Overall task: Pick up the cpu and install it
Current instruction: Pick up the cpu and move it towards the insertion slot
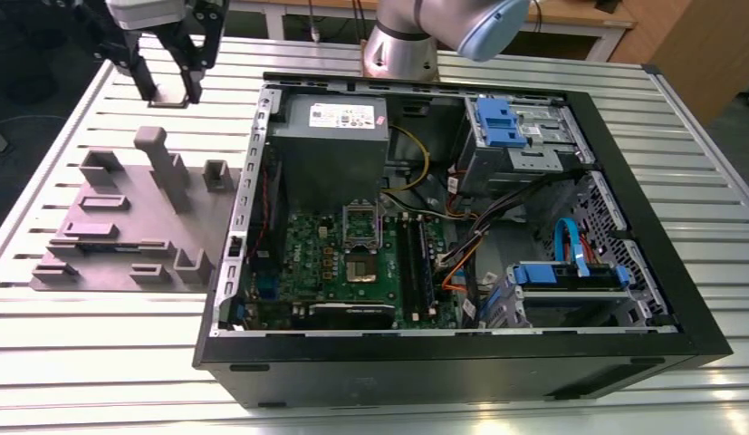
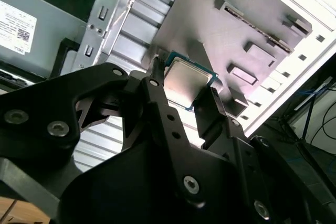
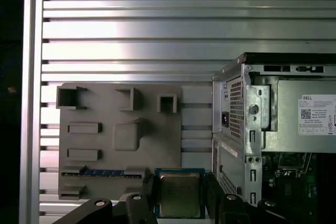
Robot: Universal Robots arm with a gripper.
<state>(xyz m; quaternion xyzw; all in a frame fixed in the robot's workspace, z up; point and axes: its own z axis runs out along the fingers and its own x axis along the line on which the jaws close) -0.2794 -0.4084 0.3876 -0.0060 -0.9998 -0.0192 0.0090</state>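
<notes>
The cpu (image 2: 186,77) is a small square chip with a silvery metal top, and my gripper (image 2: 184,92) is shut on it, one black finger on each of two opposite edges. In the first wrist view the cpu (image 3: 179,195) sits between the fingers of the gripper (image 3: 180,199), above the slatted table. In the exterior view the gripper (image 1: 168,89) hangs at the far left, above the table behind the purple-grey tray (image 1: 120,227) and left of the open computer case (image 1: 471,362). The green motherboard (image 1: 350,263) lies inside the case.
The tray carries several raised blocks, one tall post (image 1: 168,177) among them. The grey power supply box (image 1: 331,136) with a white label sits at the case's far end. Blue drive brackets (image 1: 497,122) and cables fill the case toward the exterior view's right. The arm's base (image 1: 405,45) stands behind the case.
</notes>
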